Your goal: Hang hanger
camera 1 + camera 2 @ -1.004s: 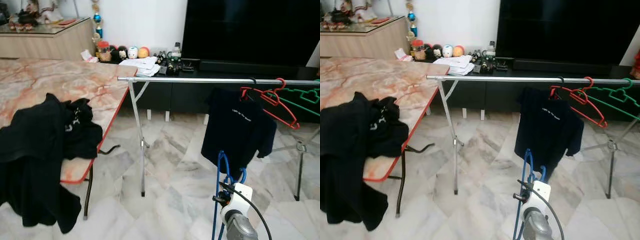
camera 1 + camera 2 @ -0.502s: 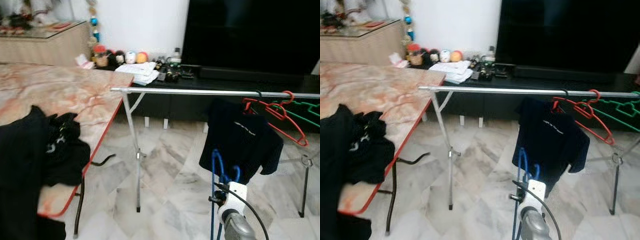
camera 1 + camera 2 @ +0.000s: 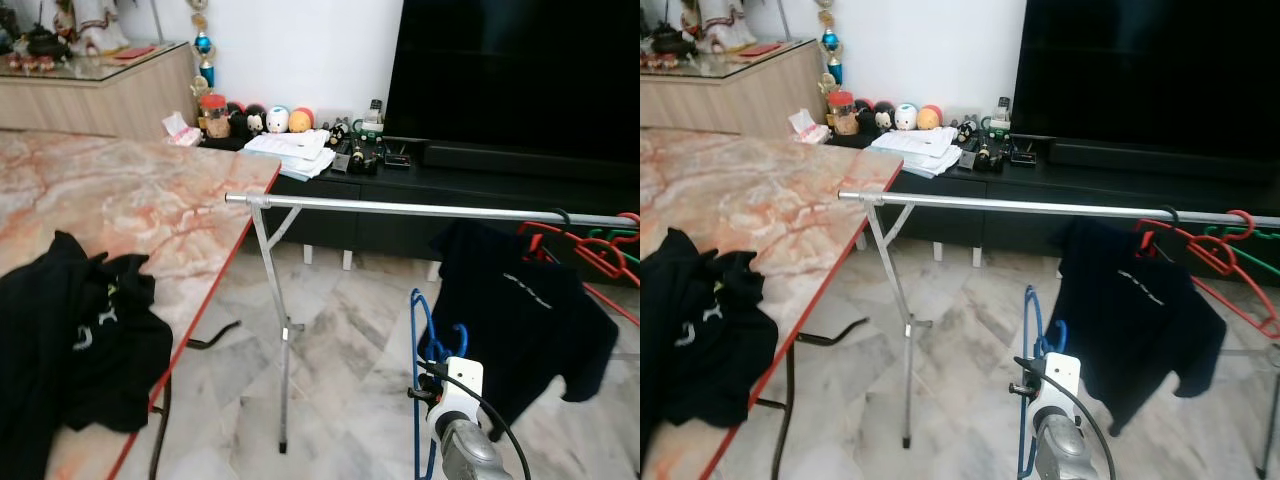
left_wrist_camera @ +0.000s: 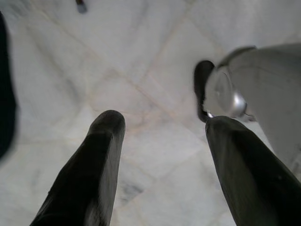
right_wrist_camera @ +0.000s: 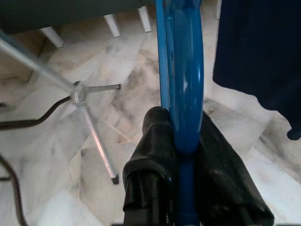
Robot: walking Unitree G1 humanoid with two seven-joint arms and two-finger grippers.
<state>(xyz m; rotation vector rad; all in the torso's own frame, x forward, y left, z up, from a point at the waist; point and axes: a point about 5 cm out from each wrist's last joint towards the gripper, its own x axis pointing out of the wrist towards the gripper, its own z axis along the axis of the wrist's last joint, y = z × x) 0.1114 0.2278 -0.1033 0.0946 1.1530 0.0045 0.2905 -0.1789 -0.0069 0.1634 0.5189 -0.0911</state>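
Right gripper (image 5: pixel 186 141): clenched on blue hanger (image 3: pixel 427 345), held low at 5 o'clock of head view, hook end to the right, below rack rail (image 3: pixel 400 208). Left gripper (image 4: pixel 162 125): released, fingers apart, idle over marble floor (image 3: pixel 340 340).

Step judged: carry hanger to rail.
- Raise hanger until hook clears above rail.
- Aim for bare rail stretch at 12 o'clock, between rack leg (image 3: pixel 280 330) and hung black T-shirt (image 3: pixel 520 310).
- Keep clear of red hanger (image 3: pixel 1215 255) at 3 o'clock.
- Lower hook over rail; release only once hook bears weight.
- Risk: hook snags T-shirt.
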